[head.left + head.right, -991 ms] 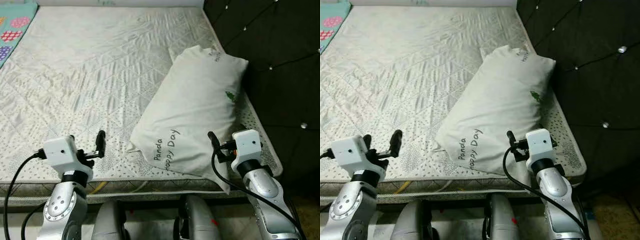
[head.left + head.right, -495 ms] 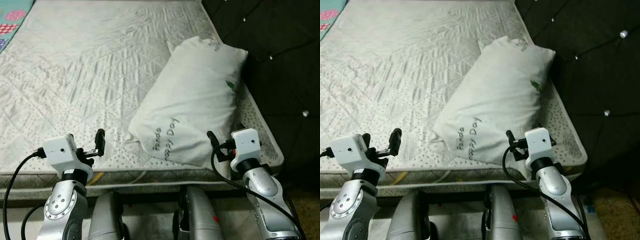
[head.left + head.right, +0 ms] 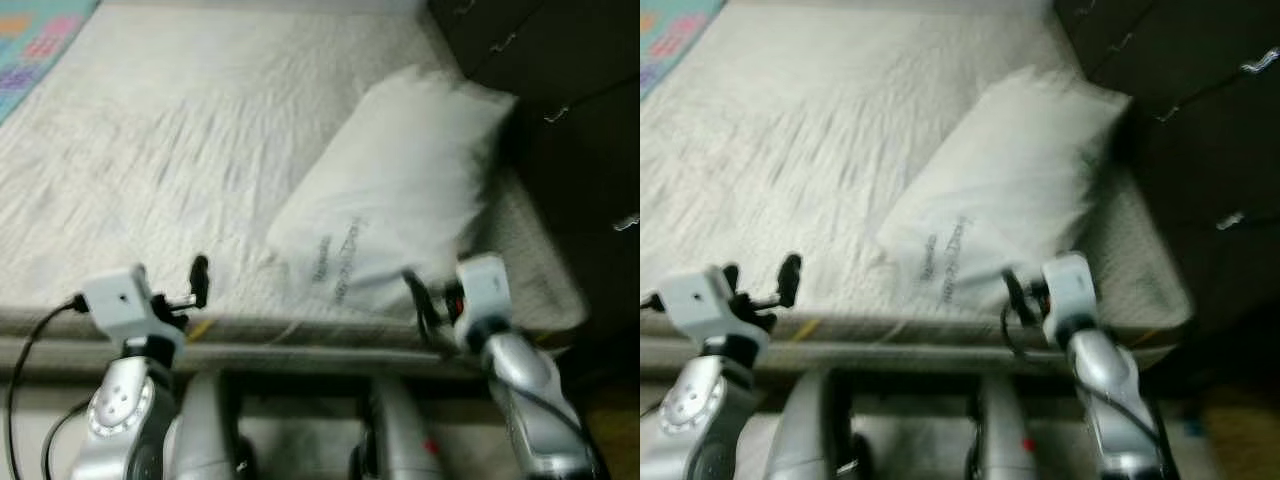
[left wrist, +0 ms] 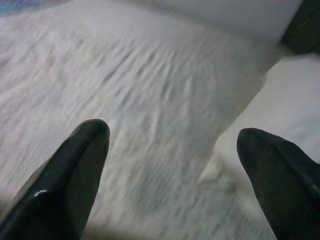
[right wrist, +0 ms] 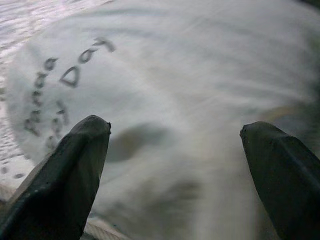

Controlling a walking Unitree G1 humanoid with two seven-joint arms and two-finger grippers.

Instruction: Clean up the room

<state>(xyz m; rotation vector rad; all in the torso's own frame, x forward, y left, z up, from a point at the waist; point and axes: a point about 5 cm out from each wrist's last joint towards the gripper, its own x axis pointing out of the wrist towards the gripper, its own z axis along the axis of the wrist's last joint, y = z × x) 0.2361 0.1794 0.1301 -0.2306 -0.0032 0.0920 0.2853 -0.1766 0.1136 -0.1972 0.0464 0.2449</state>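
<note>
Left gripper (image 3: 196, 283): fingers spread apart, empty, above the mattress (image 3: 170, 170) edge, well left of the pillow.
Pillow (image 3: 395, 200): white, printed lettering, lying askew on the mattress, far end against the dark tufted headboard (image 3: 560, 90).
Right gripper (image 5: 175, 165): fingers wide apart, empty, at the pillow's near end.
Step in hand: likely squaring the pillow; both head views are blurred, so steady first, then pinch the near corner.

Head stereo downward; wrist cameras bedward.
</note>
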